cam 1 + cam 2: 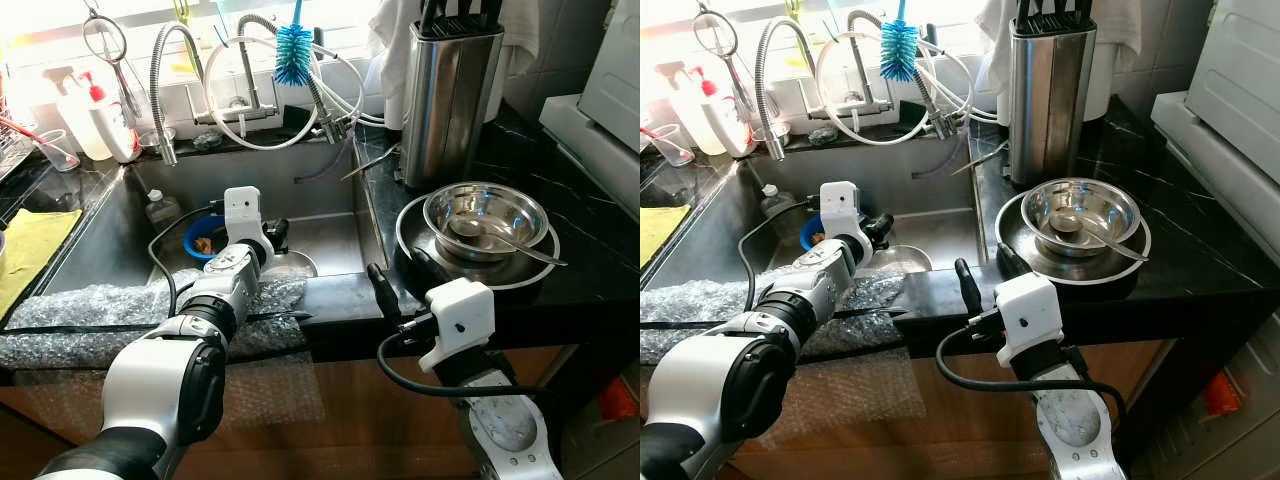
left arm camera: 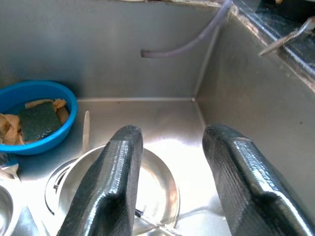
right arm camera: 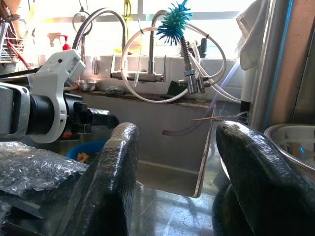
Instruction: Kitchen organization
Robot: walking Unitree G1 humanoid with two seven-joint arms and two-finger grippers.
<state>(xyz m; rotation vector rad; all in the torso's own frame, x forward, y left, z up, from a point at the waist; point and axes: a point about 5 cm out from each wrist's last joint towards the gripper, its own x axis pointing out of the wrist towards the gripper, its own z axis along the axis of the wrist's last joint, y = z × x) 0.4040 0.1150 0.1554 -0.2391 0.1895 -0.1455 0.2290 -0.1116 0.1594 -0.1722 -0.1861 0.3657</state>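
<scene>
Bright daylight is pouring through the window (image 1: pixel 120 20) behind the steel sink (image 1: pixel 330 195), washing out the sill. A black marbled table (image 1: pixel 590 250) is running along the sink's right side, meeting a pale tiled wall (image 1: pixel 545 50), with wooden cabinet fronts (image 1: pixel 380 420) showing below its front edge.

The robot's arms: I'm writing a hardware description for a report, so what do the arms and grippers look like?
Both arms have silver-white rounded shells with black joints. Each wrist carries a white boxy camera housing fed by a looping black cable. The left gripper and right gripper each have two long black fingers with a finely textured, slightly glossy surface and rounded tips. No logos or markings are legible.
</scene>
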